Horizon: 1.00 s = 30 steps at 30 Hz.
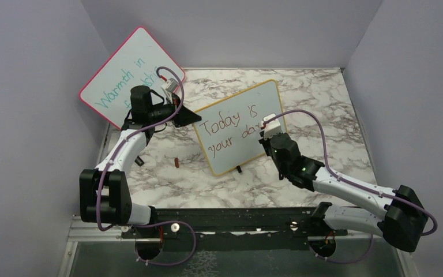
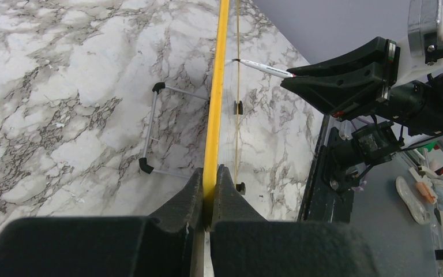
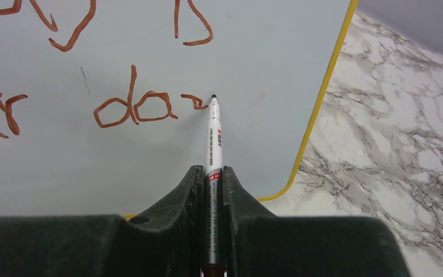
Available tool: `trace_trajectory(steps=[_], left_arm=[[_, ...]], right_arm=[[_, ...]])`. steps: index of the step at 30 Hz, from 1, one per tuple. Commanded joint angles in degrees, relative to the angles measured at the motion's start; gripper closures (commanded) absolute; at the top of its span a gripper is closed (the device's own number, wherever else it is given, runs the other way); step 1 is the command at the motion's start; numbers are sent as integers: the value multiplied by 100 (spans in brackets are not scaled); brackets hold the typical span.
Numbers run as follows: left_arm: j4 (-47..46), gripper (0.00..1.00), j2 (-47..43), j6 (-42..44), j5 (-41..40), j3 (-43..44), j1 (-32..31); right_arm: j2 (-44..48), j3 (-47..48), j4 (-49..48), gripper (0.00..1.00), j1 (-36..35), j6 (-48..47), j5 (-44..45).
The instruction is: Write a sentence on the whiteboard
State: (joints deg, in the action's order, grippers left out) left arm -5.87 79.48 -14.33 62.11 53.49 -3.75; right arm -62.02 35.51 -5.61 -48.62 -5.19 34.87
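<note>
R gripper (image 3: 212, 173) holds marker (image 3: 214, 135) on whiteboard (image 3: 265, 63), tip prob touching

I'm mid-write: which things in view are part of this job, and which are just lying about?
In use: whiteboard, sentence, marker in right gripper, left gripper clamping the frame.
Lying about: pink-framed board, small red piece on the table.

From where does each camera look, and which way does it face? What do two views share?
Top external: above and behind, looking down on table, whiteboard, pink board; left arm, right arm show.
Left wrist: looks along the whiteboard's yellow edge, clamped in the left gripper; right gripper beyond.
Right wrist: faces the whiteboard's sentence; right gripper holds the marker.
Shared: both wrist views show the marker and whiteboard.
</note>
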Motion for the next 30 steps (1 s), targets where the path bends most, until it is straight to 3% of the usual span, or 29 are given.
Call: trace_trajectory(steps=[1,19,30], left_arm=[[357,100,168,448,-296,-45,24],[356,100,164,448,-298,-41,24],[356,100,155,448,-312,-41,29]], right_arm=[[-112,166,-106,100,37,-19,-6],[5,341,1343,100,39,435,-674],[-50,422,1625,100,38,502,-1155]])
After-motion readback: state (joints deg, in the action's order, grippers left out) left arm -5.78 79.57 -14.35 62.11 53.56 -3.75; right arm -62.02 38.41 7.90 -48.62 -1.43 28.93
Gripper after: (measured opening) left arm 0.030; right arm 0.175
